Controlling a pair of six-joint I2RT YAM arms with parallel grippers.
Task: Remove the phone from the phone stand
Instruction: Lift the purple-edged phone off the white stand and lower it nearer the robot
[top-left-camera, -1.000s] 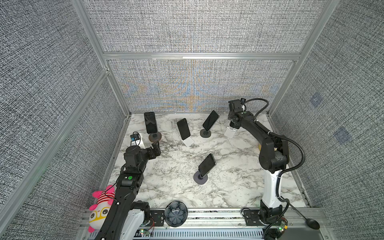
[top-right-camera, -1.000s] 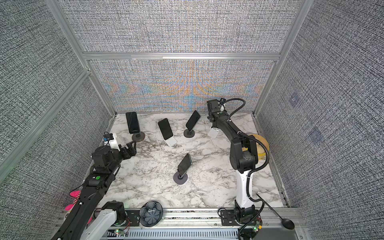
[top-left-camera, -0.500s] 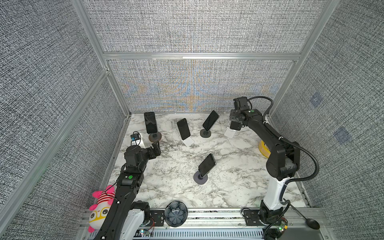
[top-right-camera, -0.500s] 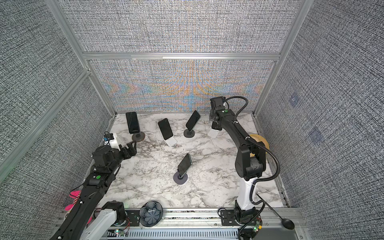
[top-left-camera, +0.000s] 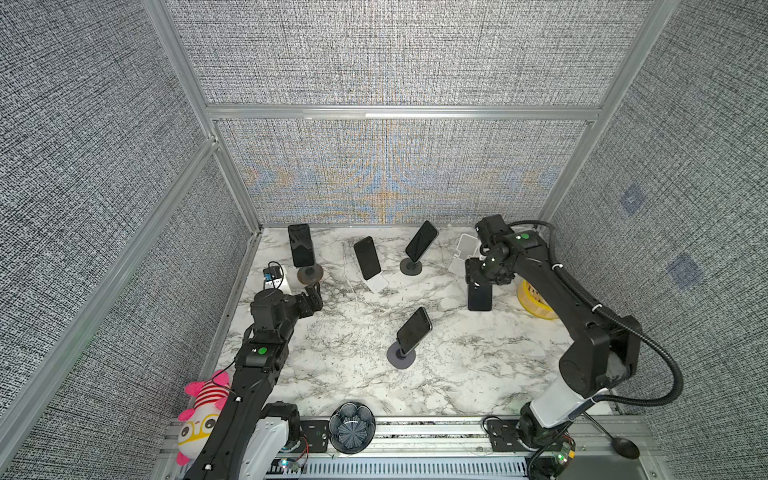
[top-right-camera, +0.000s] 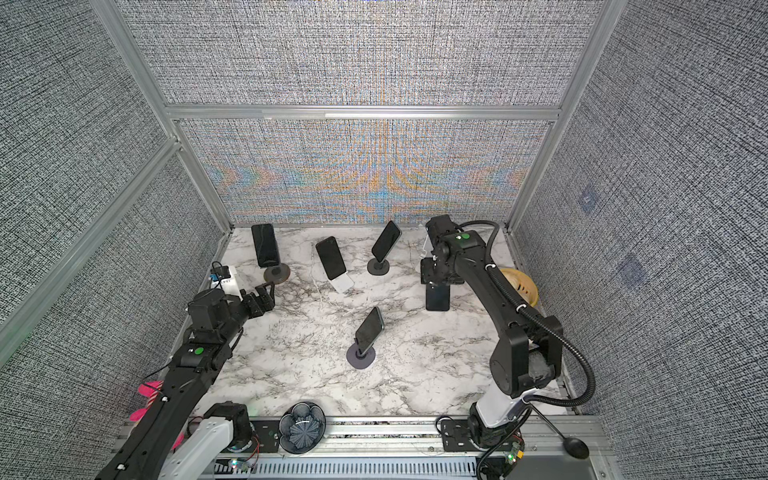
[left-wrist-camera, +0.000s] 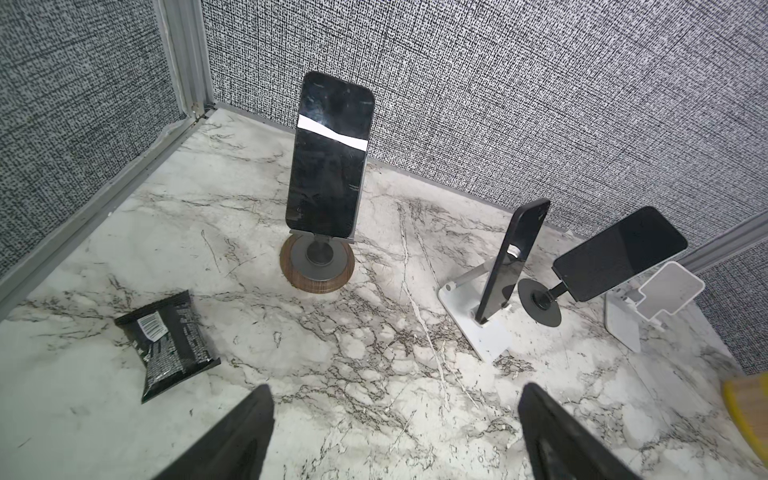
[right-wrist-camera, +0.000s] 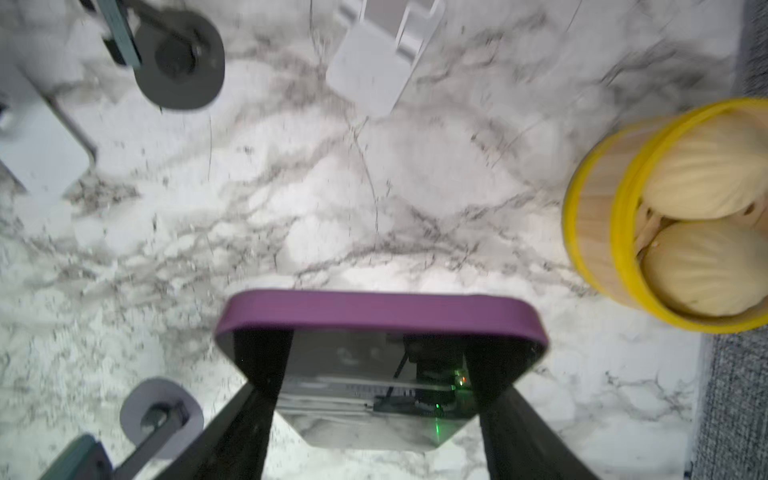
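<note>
Right jaws: pinching purple-cased phone (right-wrist-camera: 380, 309) by its edges, beside white stand (top-left-camera: 467, 248), far right.
Left jaws: spread wide above counter (top-left-camera: 345, 386), left side.

Three walls (top-left-camera: 395, 54) of grey woven fabric close this booth in, held by a silver aluminium frame (top-left-camera: 399, 112) with one crossbar running across the back and posts standing in the corners. Low on the back wall the weave shimmers blue and orange. The floor is a white marble-patterned tabletop (top-left-camera: 457, 361) veined in grey and black, evenly and brightly lit so that shadows fall soft, and a slotted metal rail (top-left-camera: 415, 432) runs along its near edge.
</note>
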